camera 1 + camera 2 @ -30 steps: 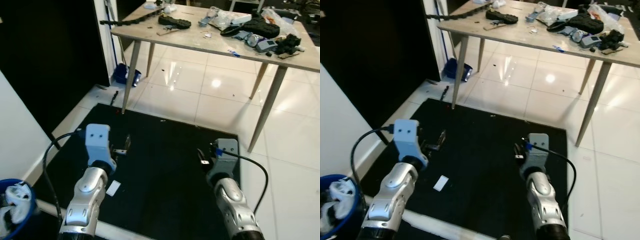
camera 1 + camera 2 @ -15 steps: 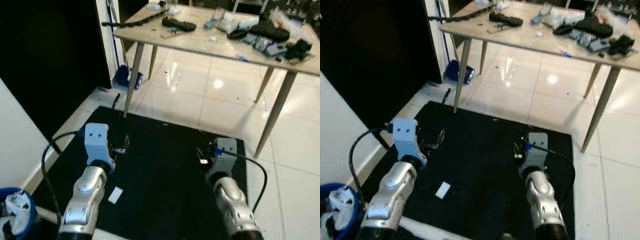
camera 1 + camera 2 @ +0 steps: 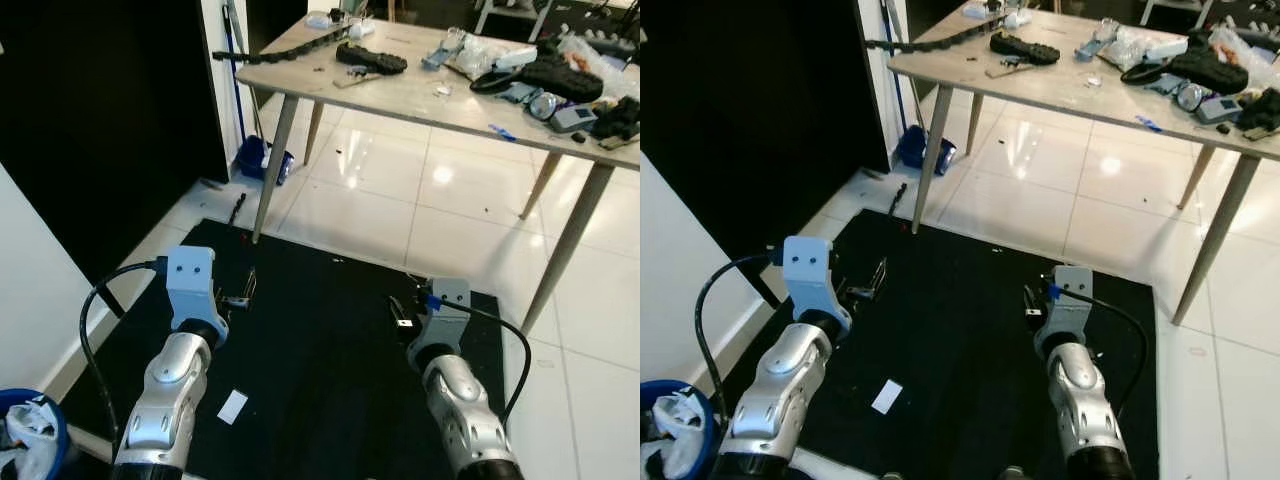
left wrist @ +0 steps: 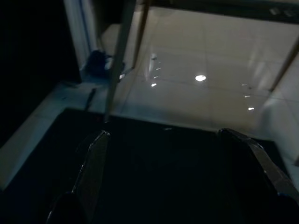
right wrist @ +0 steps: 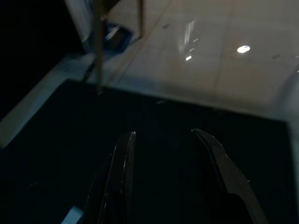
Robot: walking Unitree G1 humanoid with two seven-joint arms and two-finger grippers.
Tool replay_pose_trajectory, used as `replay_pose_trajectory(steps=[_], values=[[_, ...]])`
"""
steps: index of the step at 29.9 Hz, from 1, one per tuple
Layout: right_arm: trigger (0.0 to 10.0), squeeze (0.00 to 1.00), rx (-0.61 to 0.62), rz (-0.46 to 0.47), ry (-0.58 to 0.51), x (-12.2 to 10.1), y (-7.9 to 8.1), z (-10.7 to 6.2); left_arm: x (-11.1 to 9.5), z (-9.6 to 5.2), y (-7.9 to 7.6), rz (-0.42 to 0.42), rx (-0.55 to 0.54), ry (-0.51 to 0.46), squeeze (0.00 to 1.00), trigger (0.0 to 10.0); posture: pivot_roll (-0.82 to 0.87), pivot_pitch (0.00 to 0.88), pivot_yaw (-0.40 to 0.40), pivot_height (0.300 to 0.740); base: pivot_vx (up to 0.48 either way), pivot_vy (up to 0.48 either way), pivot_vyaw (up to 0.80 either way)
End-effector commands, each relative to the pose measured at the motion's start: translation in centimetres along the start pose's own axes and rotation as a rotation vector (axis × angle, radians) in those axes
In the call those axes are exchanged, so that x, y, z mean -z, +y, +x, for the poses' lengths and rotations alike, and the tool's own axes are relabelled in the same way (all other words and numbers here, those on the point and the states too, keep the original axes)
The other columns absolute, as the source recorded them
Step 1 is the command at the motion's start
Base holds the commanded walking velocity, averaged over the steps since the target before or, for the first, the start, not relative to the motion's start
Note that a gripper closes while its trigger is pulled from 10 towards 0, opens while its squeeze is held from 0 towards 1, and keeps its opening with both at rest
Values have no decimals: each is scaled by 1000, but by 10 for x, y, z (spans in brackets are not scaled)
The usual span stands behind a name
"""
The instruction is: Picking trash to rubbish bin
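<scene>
A small white paper scrap [image 3: 232,406] lies on the black mat [image 3: 320,380] between my two arms, nearer the left one. The blue rubbish bin [image 3: 28,438] stands at my lower left with white trash inside it. My left gripper [image 3: 245,290] is held low over the mat, open and empty, its fingers [image 4: 93,172] spread wide. Over the mat's right side my right gripper [image 3: 398,310] is also open and empty, and the scrap [image 5: 74,215] shows at the edge of the right wrist view beside one of its fingers [image 5: 119,172].
A cluttered wooden table [image 3: 430,95] stands ahead on glossy white tiles, its legs [image 3: 272,165] close to the mat's far edge. A blue object [image 3: 262,158] lies by the wall near a dark doorway. A white wall runs along my left.
The whole picture has slid downward, so the camera has moved; the bin now sits at the bottom left corner. Both arms keep the same pose and the scrap stays on the mat.
</scene>
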State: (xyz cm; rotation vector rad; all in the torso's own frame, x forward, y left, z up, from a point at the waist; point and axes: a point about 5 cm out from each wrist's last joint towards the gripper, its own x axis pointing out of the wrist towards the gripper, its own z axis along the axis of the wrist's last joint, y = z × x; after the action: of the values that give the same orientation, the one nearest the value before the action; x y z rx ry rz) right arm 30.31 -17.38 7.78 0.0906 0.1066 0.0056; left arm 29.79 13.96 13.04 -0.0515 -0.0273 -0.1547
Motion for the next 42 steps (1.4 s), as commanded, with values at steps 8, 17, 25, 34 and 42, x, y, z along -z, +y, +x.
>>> replay_pose_trajectory(steps=[8,17,25,34,42], values=[[10000,0,-6,9,16,3,3,0,8,-3,5,-2,-18,31,0,10000,26,129,-9,740,332,0,0],[10000,0,-9,5,11,1,3,1,7,-3,5,-1,-16,29,0,10000,22,116,-12,740,333,0,0],[10000,0,-13,1,9,1,2,2,7,-4,5,-2,-14,27,0,10000,23,103,-15,740,342,0,0],[10000,0,-13,3,11,2,1,3,7,-3,5,0,-12,24,0,10000,22,98,-14,740,345,0,0],[10000,0,-14,2,12,2,0,3,7,-3,5,1,-10,23,0,10000,22,94,-14,740,344,0,0]])
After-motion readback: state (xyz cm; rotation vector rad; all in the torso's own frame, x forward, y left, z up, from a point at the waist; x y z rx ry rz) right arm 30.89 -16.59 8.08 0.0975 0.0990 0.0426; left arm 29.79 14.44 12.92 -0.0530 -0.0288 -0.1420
